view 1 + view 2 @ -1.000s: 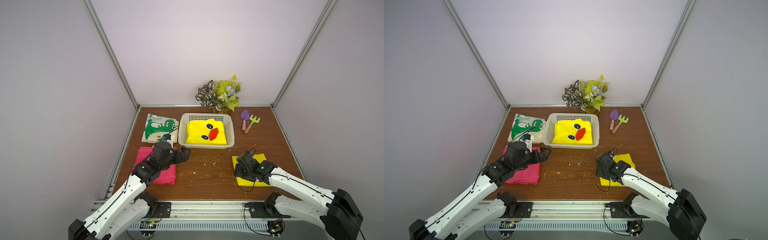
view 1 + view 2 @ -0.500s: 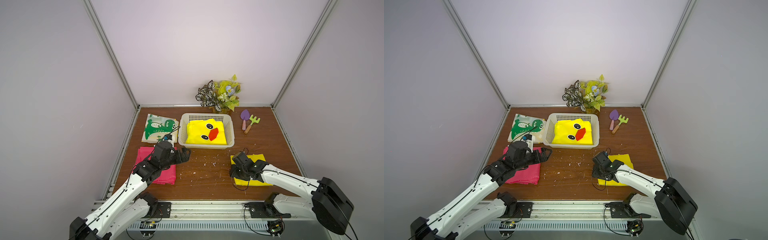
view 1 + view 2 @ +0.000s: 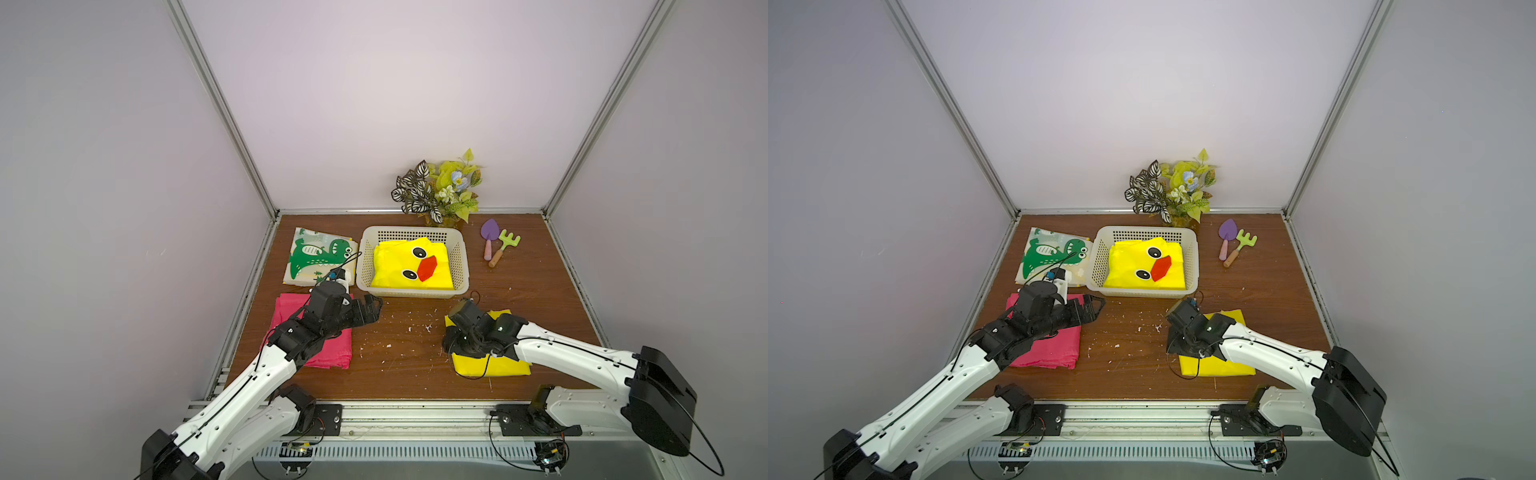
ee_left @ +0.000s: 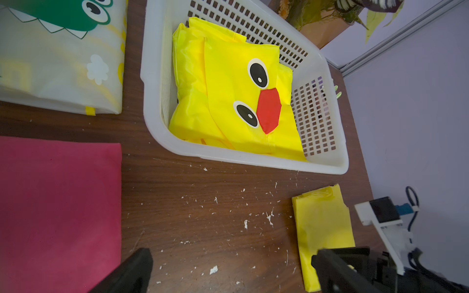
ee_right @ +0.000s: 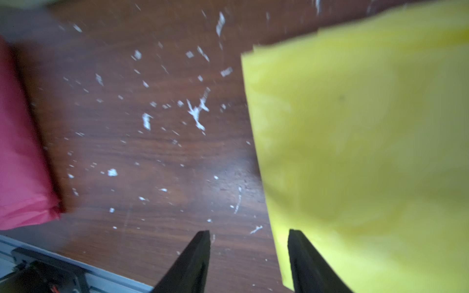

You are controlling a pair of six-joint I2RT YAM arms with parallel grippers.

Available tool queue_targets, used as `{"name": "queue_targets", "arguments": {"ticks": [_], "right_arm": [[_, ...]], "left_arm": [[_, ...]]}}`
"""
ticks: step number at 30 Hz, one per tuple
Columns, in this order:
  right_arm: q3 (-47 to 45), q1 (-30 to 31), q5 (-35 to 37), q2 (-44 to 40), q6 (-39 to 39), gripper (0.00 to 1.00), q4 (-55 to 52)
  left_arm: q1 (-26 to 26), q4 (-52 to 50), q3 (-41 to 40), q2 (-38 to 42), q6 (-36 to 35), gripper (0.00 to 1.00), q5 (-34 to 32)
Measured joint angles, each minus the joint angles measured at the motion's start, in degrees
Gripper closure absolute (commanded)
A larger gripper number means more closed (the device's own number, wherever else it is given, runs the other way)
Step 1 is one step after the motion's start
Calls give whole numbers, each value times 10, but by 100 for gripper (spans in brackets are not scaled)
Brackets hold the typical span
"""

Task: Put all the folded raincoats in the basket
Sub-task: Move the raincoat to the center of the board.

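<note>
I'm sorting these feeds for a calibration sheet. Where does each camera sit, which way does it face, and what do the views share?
Both top views: high over the near edge, looking down and forward at the whole table, both arms reaching in.
Left wrist: on the left arm, facing the basket past the open left gripper.
Right wrist: on the right arm, close above the yellow folded raincoat, right gripper straddling its edge.
Shared: all show that raincoat and the pink folded garment.
</note>
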State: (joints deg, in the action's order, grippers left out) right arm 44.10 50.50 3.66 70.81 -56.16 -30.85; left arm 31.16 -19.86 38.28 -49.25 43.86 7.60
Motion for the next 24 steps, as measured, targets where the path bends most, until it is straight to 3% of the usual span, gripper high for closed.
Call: {"name": "queue_targets", "arguments": {"ticks": [3,8,15,24], "right_arm": [[27,-49,8,-20,27,50,-22],[-7,-124,12,-44,74,56,-55],[-80,-122,-33,-10,103,59,-42],[-108,-78,-52,-1,70,59,39]], "left_arm": [[0,26,0,-11,11,1,7],[1,54,0,-33,19,0,19],[7,59,1,-47,18,0,35],[10,64,-28,-12,26,1,43]]}}
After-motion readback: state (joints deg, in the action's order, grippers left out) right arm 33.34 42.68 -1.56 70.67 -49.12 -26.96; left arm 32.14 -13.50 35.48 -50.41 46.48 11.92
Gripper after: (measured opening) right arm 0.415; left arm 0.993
